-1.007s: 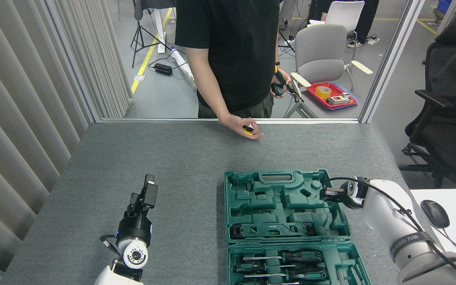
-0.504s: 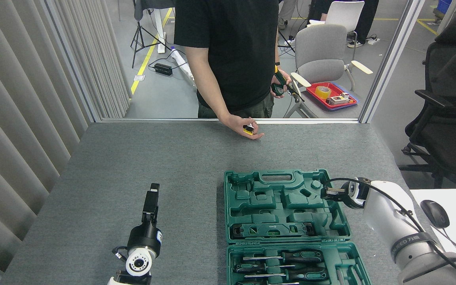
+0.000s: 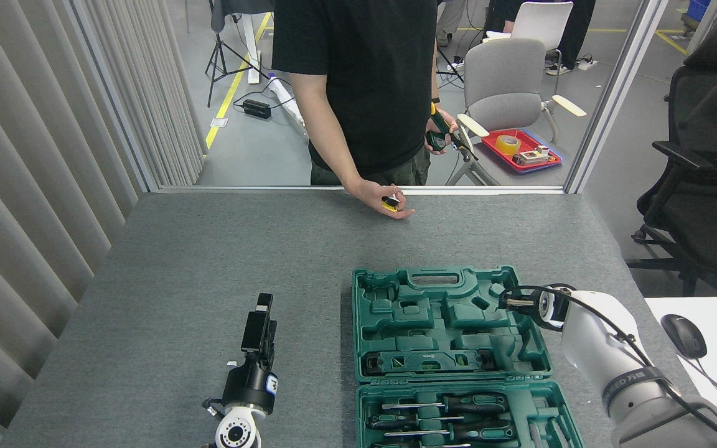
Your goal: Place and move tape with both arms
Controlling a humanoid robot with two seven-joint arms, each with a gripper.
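The tape here looks to be the small yellow-and-black tape measure (image 3: 391, 205), sitting in the person's open hand (image 3: 382, 196) at the far edge of the grey felt-covered table (image 3: 209, 249). It lies in the loosely curled fingers, long axis roughly sideways across the palm, though it's too small to say which end points where. A yellow roll of tape (image 3: 508, 144) also sits in a red tray (image 3: 542, 163) off behind that hand

The left gripper (image 3: 260, 326), black and slim, points straight away from the robot toward the far edge, fingers together in a narrow stack, nothing between them. The open green plastic tool case (image 3: 452, 348) is just to its right, with screwdrivers (image 3: 442, 417) in the near half

The right gripper (image 3: 514, 300) hangs over the case's far right corner, pointing left. It's seen end-on and dark, so whether it's spread or closed is impossible to tell. The tape measure is well beyond both grippers
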